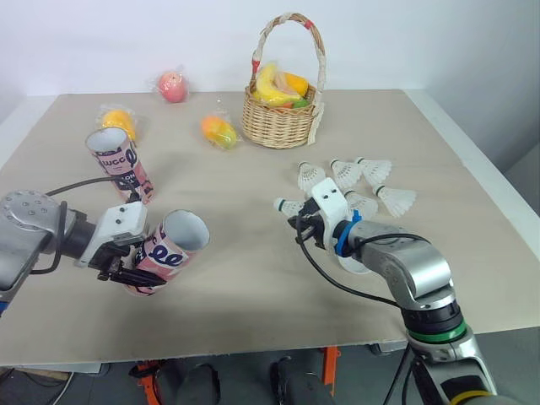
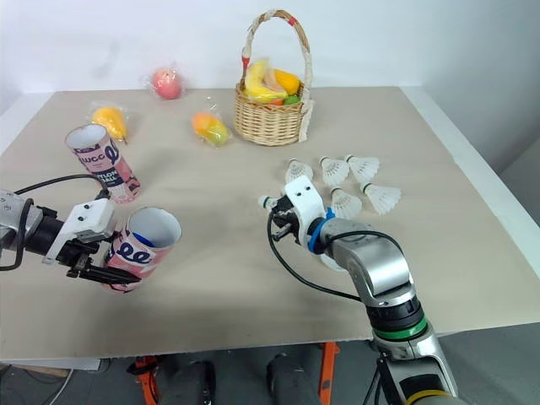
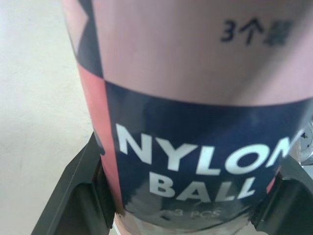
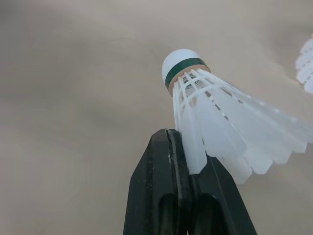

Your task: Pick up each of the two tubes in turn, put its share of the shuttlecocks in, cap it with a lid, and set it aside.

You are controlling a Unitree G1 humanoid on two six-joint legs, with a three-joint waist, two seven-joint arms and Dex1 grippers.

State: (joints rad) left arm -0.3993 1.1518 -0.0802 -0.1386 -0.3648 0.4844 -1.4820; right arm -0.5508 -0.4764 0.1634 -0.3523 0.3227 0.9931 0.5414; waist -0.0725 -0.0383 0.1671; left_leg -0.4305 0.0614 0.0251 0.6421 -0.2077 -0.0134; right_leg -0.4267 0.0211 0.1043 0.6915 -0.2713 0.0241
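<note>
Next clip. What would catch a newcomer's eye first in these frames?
The left gripper clamps a pink tube tilted at the table's near left, its open mouth angled upward. The right gripper pinches a white shuttlecock by its skirt, with more loose shuttlecocks lying on the table just beyond it. A fruit-filled wicker basket stands at the far side.
</note>
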